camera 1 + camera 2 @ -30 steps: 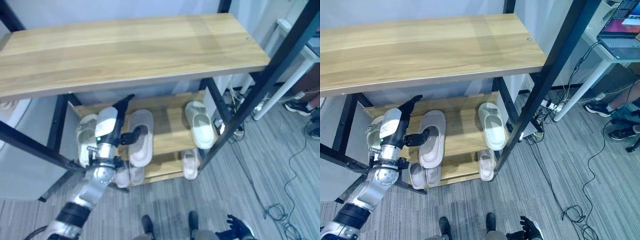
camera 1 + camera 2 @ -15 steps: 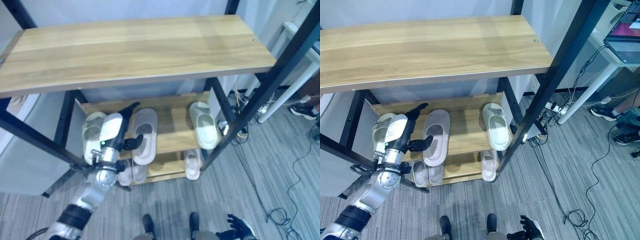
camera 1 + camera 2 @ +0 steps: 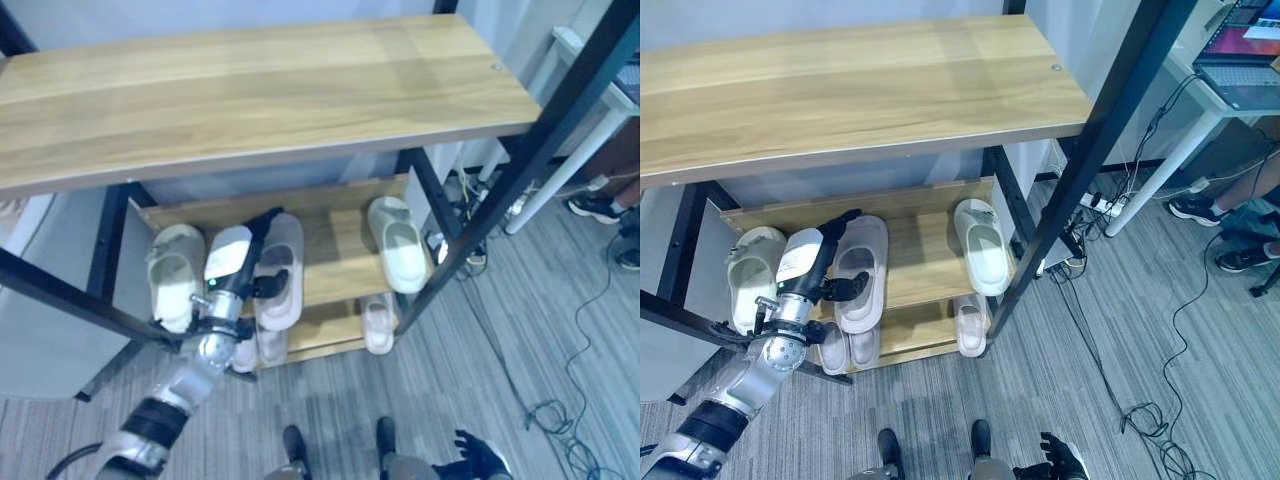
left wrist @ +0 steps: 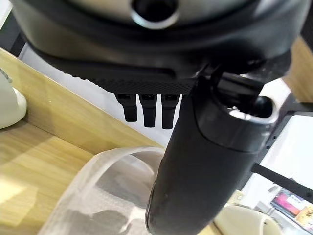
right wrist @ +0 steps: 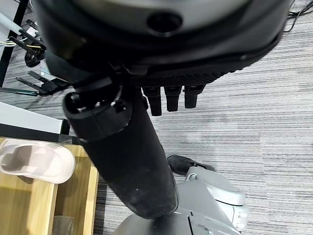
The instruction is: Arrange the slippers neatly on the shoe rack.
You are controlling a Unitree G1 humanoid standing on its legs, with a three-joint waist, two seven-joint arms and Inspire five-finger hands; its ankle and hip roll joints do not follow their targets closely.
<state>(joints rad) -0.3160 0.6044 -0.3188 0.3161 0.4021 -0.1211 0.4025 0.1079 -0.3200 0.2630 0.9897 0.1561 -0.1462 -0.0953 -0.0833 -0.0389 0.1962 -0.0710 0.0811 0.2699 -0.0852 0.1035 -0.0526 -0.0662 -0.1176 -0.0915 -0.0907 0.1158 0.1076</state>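
Slipper [image 3: 281, 270] lies on the shoe rack [image 3: 340, 262] middle shelf, left hand [image 3: 232, 268] over its left edge, fingers straight, thumb above it. Right hand [image 5: 166, 93] fingers straight over floor [image 5: 244, 112].

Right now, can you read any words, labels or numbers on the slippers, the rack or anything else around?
None can be read.
White patch on the back of the left hand: dark marks, too small to read.
Laptop screen beside the shoe rack: too blurred to read.
Slippers: no print visible.
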